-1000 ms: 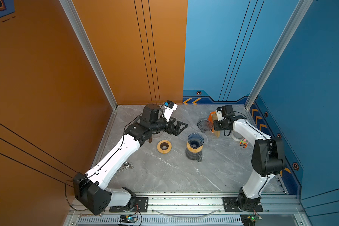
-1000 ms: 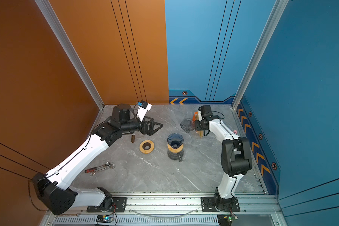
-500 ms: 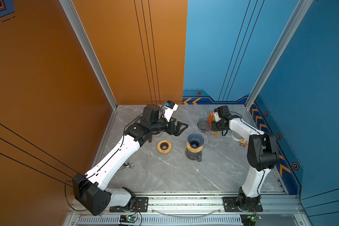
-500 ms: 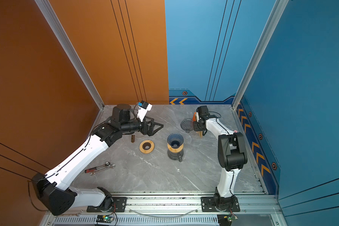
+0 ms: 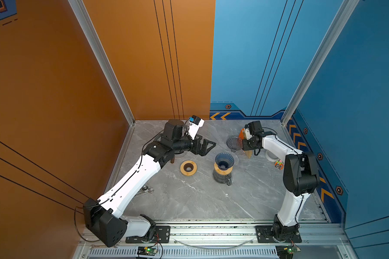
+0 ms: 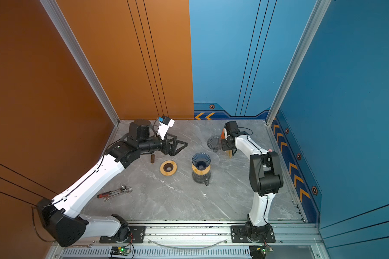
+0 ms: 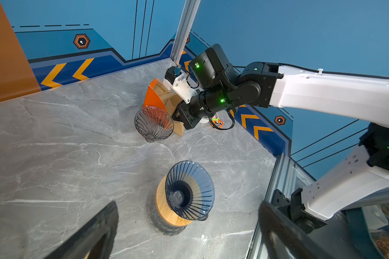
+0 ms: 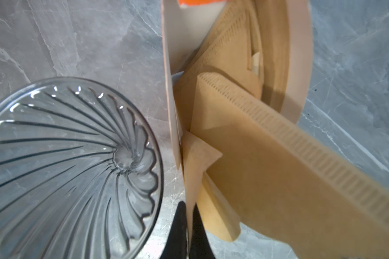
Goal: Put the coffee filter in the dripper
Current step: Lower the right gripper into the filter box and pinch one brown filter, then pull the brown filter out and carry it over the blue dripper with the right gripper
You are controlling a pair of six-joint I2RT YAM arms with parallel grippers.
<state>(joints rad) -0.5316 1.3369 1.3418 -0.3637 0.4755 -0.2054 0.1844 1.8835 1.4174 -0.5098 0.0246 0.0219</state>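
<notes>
We have the right gripper [image 8: 188,205] clamped on the edge of one brown paper coffee filter [image 8: 199,154], its two black fingers pressed together with only the thin sheet between them. The filter is partly inside the filter holder [image 8: 170,67], leaning out of the stack [image 8: 234,56] of folded cones, just beside the clear glass dripper [image 8: 65,157]. The left gripper [image 5: 209,148] hangs with its fingers spread wide and nothing in them, near the blue dripper [image 5: 224,160] that sits on a glass carafe [image 5: 221,178].

We judge the filter to be almost weightless, limp and easy to crease or tear, so a light pinch is enough and a hard tug is the risk. Its neighbours in the stack look ready to cling and come along, so we would draw it out slowly. The crimped seam looks like the stiffest part. A hold near an edge like ours leaves most of the sheet free to flop. It is folded flat, so it will need coaxing open to seat in a cone. We cannot tell which dripper is meant, though the blue one on the carafe looks set up for it. Both look rigid and easy to nudge, so we would lower the paper in without pushing on either rim.
</notes>
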